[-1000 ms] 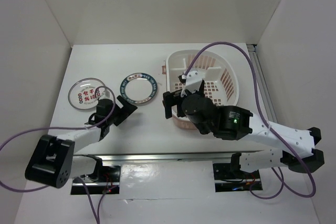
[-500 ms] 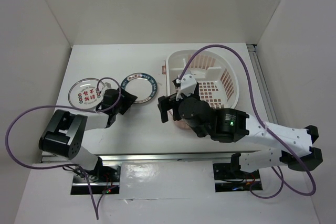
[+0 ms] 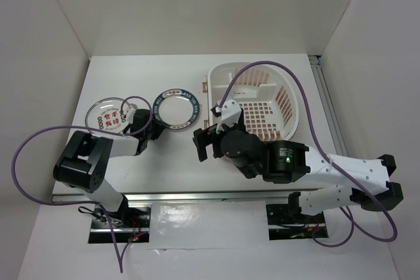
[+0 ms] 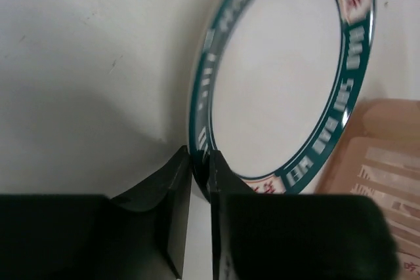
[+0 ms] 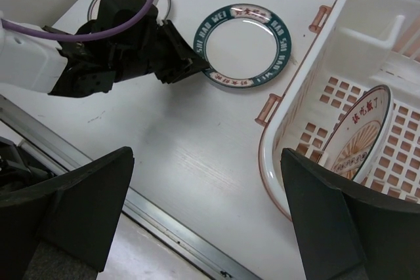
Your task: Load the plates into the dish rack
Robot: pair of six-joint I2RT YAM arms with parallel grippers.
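My top view looks down from above and behind the arm bases, far enough back to take in the whole table. My left wrist view sits very close and low, skimming the table toward the blue-rimmed plate in the upper right of the frame. My right wrist view looks down from higher, facing the left claw. It shares that plate and the dish rack with the top view.

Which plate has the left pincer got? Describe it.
Start at the large oval pale-pink and white plastic dish rack; just left of it in the top view lies a small round white plate. Its dark blue lettered rim, pinched by the left pincer, separates it from the red-marked plate further left.
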